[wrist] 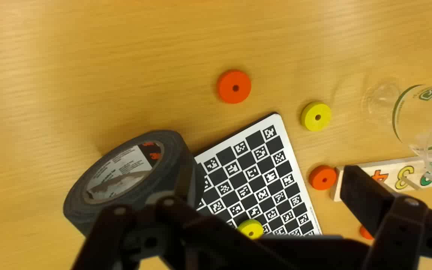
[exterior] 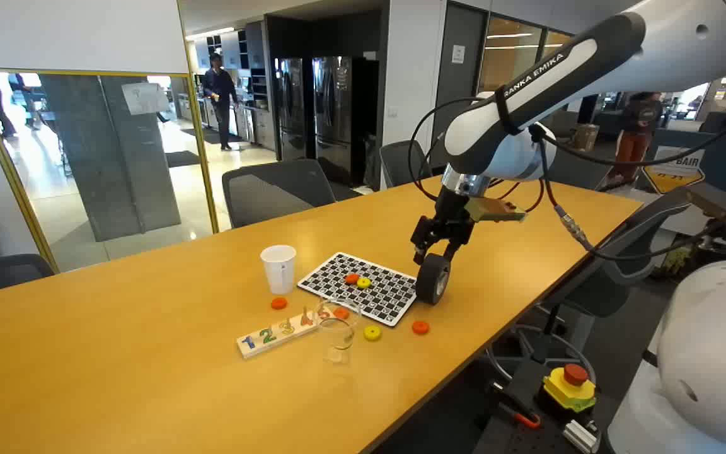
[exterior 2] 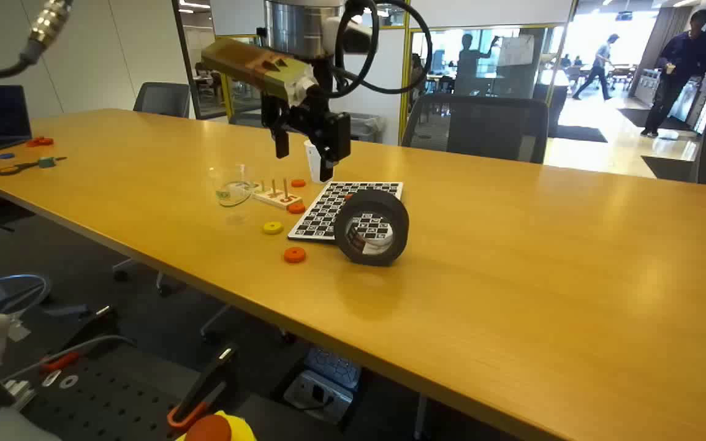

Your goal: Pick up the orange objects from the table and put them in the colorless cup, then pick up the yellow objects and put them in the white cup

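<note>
Four flat, round orange discs (wrist: 234,86) and two yellow discs (wrist: 316,116) lie on the wood-grained table (exterior: 149,353), one of each colour resting on a checkered board (wrist: 264,176). A tapered, opaque white cup (exterior: 278,270) stands just beside one board corner; a black tape roll (exterior: 427,279) stands on its rim by another. The short clear plastic cup (exterior: 338,333) stands between a pegged wooden strip (exterior: 275,335) and the table's robot-side edge, a yellow disc between it and the board. The arm (exterior: 558,82) bends down; its black claw (exterior 2: 304,162) hangs above the board, fingers wide apart.
</note>
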